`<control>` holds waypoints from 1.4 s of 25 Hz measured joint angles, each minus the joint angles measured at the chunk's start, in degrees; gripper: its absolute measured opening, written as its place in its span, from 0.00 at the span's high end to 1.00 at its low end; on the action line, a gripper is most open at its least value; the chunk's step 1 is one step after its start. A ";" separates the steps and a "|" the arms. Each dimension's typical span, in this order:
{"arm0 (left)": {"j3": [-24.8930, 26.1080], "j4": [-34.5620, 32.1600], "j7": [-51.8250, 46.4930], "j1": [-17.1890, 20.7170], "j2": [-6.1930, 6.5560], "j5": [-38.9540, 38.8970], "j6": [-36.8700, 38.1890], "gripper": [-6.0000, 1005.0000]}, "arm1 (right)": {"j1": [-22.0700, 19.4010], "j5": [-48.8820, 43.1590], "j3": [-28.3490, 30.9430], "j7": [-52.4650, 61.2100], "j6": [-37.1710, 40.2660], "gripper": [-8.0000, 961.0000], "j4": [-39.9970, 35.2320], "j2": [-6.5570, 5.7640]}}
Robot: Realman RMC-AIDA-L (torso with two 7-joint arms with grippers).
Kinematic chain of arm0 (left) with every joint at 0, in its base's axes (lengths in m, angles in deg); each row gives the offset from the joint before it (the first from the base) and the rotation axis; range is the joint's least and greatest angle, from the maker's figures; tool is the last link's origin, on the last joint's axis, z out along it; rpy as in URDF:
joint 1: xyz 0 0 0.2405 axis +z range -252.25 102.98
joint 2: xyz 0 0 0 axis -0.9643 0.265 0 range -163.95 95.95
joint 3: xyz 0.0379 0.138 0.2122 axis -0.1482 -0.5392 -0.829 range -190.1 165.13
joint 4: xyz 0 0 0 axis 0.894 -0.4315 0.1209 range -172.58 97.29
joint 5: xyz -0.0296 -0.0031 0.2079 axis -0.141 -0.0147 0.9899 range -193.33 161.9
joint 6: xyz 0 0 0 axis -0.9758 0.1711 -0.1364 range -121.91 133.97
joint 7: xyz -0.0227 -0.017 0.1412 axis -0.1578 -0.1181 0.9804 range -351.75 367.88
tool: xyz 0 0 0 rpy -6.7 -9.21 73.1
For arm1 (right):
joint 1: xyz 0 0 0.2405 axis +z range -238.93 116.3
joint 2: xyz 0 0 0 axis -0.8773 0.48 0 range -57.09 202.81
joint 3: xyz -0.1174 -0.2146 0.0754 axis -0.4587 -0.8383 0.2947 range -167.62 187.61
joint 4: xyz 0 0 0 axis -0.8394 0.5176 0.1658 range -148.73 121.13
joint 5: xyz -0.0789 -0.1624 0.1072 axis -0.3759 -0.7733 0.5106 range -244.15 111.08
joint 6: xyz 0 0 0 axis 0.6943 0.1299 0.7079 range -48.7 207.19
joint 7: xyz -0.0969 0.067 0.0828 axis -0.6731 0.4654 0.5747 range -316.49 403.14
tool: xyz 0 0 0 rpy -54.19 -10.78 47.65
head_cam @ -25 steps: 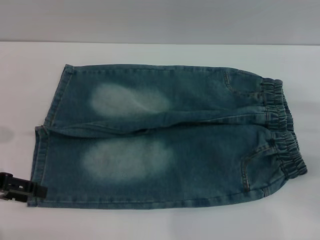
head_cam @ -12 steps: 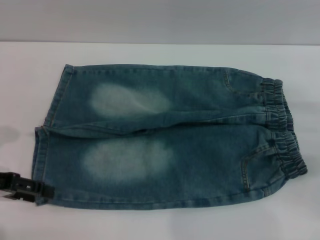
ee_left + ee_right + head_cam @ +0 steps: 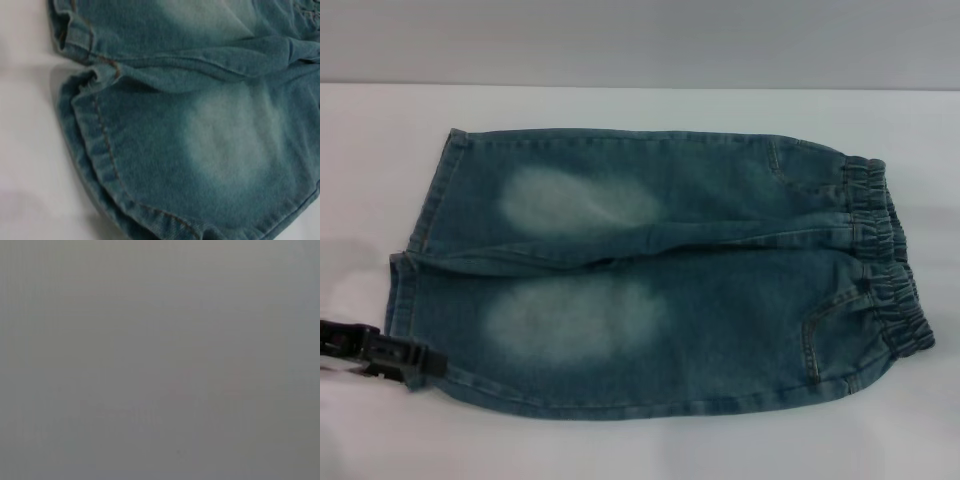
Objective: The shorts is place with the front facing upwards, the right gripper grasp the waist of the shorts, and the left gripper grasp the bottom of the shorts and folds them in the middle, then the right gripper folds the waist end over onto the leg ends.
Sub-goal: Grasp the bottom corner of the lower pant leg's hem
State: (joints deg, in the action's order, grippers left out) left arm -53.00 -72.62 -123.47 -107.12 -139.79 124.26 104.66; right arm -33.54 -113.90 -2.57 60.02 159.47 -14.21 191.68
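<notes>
The shorts lie flat, front up, on the white table. Their gathered waist is at the right. The bottom of the shorts, the two leg ends, is at the left. My left gripper is at the near corner of the near leg's hem, touching the denim, which is bunched inward there. In the left wrist view that hem curves and rides up off the table, with the shorts filling the picture. The right gripper is out of view; its wrist view shows only plain grey.
White table surface surrounds the shorts on all sides, with its far edge against a grey wall. A narrow strip of table lies between the shorts and the near edge of the view.
My left gripper has moved right and slightly away from me, into the near hem corner. That corner, flat before, has been pushed or drawn inward with it.
</notes>
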 joint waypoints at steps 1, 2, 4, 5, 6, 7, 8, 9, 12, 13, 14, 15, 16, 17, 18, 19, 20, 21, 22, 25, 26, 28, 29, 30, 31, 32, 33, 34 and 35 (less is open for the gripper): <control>0.00 0.00 0.07 -0.11 0.00 0.00 -0.09 0.22 | -0.03 -0.01 0.01 0.00 0.00 0.29 0.02 0.00; 0.00 0.00 0.19 -0.29 -0.01 0.01 -0.19 0.22 | -0.04 -0.01 0.00 0.00 0.00 0.29 0.06 0.00; 0.00 0.00 0.40 -0.66 -0.01 0.02 -0.27 0.22 | -0.05 -0.02 0.00 0.00 0.00 0.29 0.12 0.00; 0.00 0.00 0.43 -0.77 -0.01 0.02 -0.28 0.22 | -0.05 -0.02 0.00 0.00 0.00 0.29 0.14 0.00; 0.00 0.00 0.49 -0.96 -0.01 0.03 -0.30 0.22 | -0.05 -0.02 0.00 0.00 0.00 0.29 0.18 0.00; 0.00 0.00 0.52 -1.06 -0.02 0.03 -0.32 0.22 | -0.04 -0.02 0.00 0.00 0.00 0.29 0.22 0.00; 0.00 0.00 0.56 -1.16 -0.02 0.03 -0.34 0.22 | -0.04 -0.02 0.00 0.00 0.01 0.29 0.24 0.00; 0.00 0.00 0.59 -1.24 -0.02 0.03 -0.34 0.22 | -0.03 -0.02 0.01 0.00 0.01 0.29 0.24 0.00; -0.21 0.00 0.60 -1.20 -0.01 0.03 -0.27 0.22 | -0.08 -0.02 0.00 0.00 0.01 0.29 0.24 0.00; -0.30 0.00 0.60 -1.10 0.01 0.04 -0.23 0.22 | -0.12 -0.02 0.00 0.00 0.01 0.29 0.24 0.00; -0.32 0.00 0.60 -1.00 0.05 0.04 -0.16 0.22 | -0.19 -0.01 0.00 0.00 0.01 0.29 0.24 0.00; -0.32 0.00 0.60 -1.00 0.05 0.04 -0.16 0.22 | -0.19 -0.01 0.00 0.00 0.01 0.29 0.24 0.00; -0.41 0.00 0.71 -0.83 0.17 0.04 0.04 0.22 | -0.19 -0.02 0.00 0.00 0.01 0.29 0.24 0.00; -0.44 0.00 0.81 -0.82 0.18 0.04 0.11 0.22 | -0.18 -0.02 0.00 0.00 0.01 0.29 0.24 0.00; -0.48 0.00 0.98 -0.81 0.18 0.04 0.19 0.22 | -0.18 -0.02 0.00 0.00 0.01 0.29 0.23 0.00; -0.52 0.00 1.17 -0.81 0.18 0.04 0.29 0.22 | -0.15 -0.02 0.00 0.00 0.01 0.29 0.24 0.00; -0.53 0.00 1.36 -0.81 0.16 0.04 0.37 0.22 | -0.11 -0.01 0.00 0.00 0.01 0.29 0.24 0.00; -0.54 -0.03 1.50 -0.82 0.11 0.03 0.40 0.22 | -0.04 0.01 0.00 0.00 0.01 0.29 0.27 0.00; -0.58 -0.08 1.52 -0.81 0.10 0.04 0.35 0.22 | 0.02 0.04 0.00 0.00 0.01 0.29 0.29 0.00; -0.70 -0.16 1.58 -0.70 0.12 0.07 -0.11 0.32 | 0.08 0.18 0.01 0.00 -0.13 0.29 0.32 0.00; -0.72 -0.20 1.71 -0.62 0.13 0.10 -0.24 0.35 | 0.08 0.20 0.03 0.00 -0.21 0.29 0.32 0.00; -0.73 -0.38 1.98 -0.58 0.08 0.11 -0.38 0.42 | 0.08 0.22 0.11 0.00 -0.42 0.29 0.32 0.00; -0.81 -0.47 1.99 -0.58 0.01 0.17 -0.54 0.46 | 0.09 0.23 0.13 0.00 -0.47 0.29 0.33 0.00; -0.95 -0.50 1.88 -0.59 -0.03 0.51 -0.90 0.51 | 0.08 0.23 0.15 0.00 -0.54 0.29 0.33 0.00; -1.08 -0.52 1.67 -0.67 -0.05 0.95 -1.29 0.55 | 0.08 0.24 0.17 0.00 -0.57 0.29 0.33 0.00; -1.16 -0.52 1.50 -0.76 -0.06 1.46 -1.66 0.60 | 0.08 0.25 0.18 0.00 -0.57 0.29 0.33 0.00; -1.20 -0.53 1.34 -0.98 -0.08 2.26 -2.18 0.64 | 0.07 0.25 0.20 0.00 -0.59 0.29 0.33 0.00; -1.18 -0.52 1.32 -1.08 -0.08 2.61 -2.36 0.68 | 0.06 0.26 0.21 0.00 -0.59 0.29 0.33 0.00; -1.17 -0.50 1.31 -1.20 -0.08 2.84 -2.46 0.72 | 0.03 0.27 0.24 0.00 -0.60 0.29 0.33 0.00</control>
State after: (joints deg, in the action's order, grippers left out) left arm -54.18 -73.12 -122.15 -108.32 -139.87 127.10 102.20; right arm -33.50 -113.63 -2.33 60.02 158.87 -13.88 191.68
